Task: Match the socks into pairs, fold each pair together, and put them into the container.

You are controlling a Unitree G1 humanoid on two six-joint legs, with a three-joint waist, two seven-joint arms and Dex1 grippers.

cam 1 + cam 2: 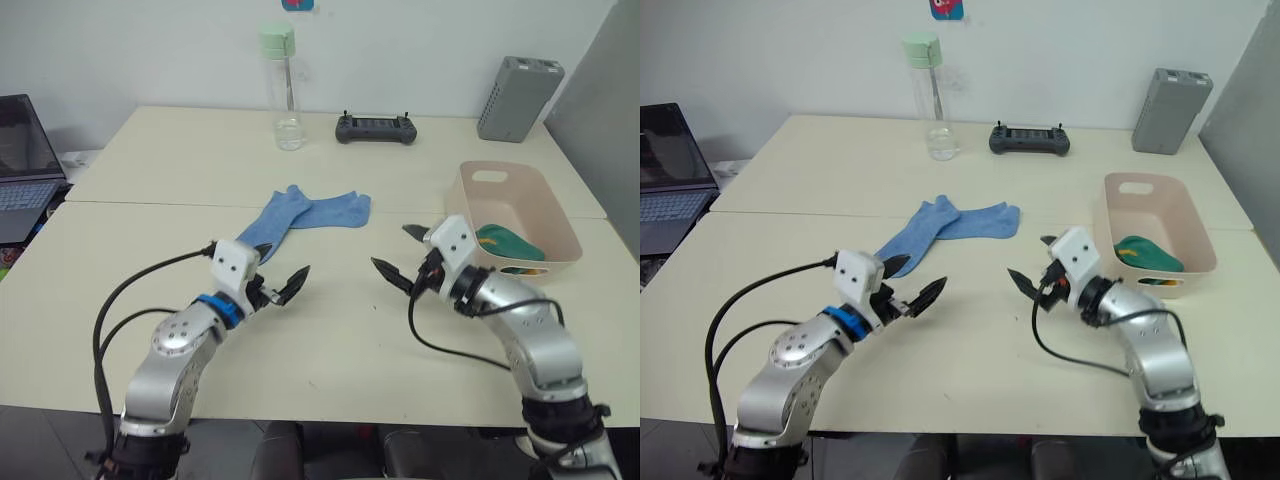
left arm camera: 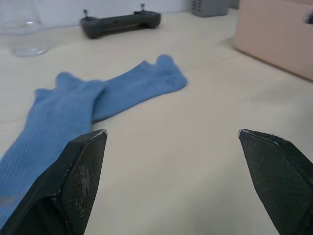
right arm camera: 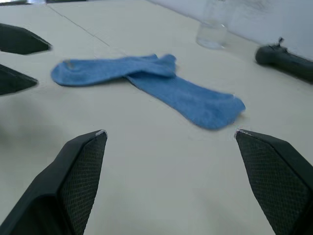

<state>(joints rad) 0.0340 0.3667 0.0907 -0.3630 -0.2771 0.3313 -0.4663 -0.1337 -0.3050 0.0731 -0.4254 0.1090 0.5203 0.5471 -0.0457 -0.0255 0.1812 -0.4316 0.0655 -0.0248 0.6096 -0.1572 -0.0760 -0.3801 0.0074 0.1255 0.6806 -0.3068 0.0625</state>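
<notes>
Pale cream tabletops (image 1: pixel 330 330) pushed together fill the scene, with a white wall behind. Near the middle lie two light blue ankle socks (image 1: pixel 300 216), crossed over each other at one end and spread in a shallow V.

To the robot's right of the blue socks sits the pale pink rectangular plastic tub (image 1: pixel 548 215) with rounded corners and a slot handle. Inside it rests a dark green sock bundle with yellow trim (image 1: pixel 508 243), and a little yellow shows beneath it; what else the tub holds cannot be told.

The left gripper (image 1: pixel 278 277) hovers just nearer the robot than the blue socks, its two black fingers spread apart and holding nothing. The right gripper (image 1: pixel 398 254) hangs between the blue socks and the tub, fingers likewise parted and empty.

Beyond the blue socks, toward the wall, stand a clear plastic bottle with a pale green cap (image 1: pixel 285 90), a dark grey handheld controller (image 1: pixel 375 128) and a grey upright box (image 1: pixel 518 98).
</notes>
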